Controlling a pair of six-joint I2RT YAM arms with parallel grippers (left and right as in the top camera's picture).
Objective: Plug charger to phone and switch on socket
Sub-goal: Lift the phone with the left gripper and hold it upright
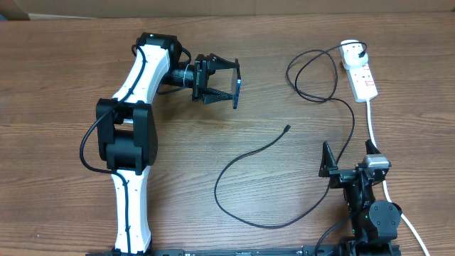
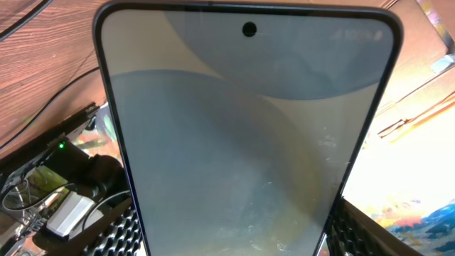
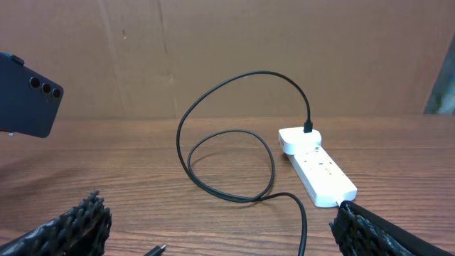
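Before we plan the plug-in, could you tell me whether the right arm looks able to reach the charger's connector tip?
Probably yes: the right gripper is open and empty, and the connector tip lies unobstructed ahead of it. The left gripper, holding the phone, is well clear.

The left arm [image 1: 131, 142] rises from its base, bends at the elbow and turns its wrist sideways. The left claw [image 1: 235, 84] therefore points level, with its fingers closed on the phone [image 2: 242, 142], which stands on edge between them. The right arm [image 1: 370, 206] sits folded low behind the right claw [image 3: 217, 213], whose fingers [image 3: 78, 224] stand spread wide apart.
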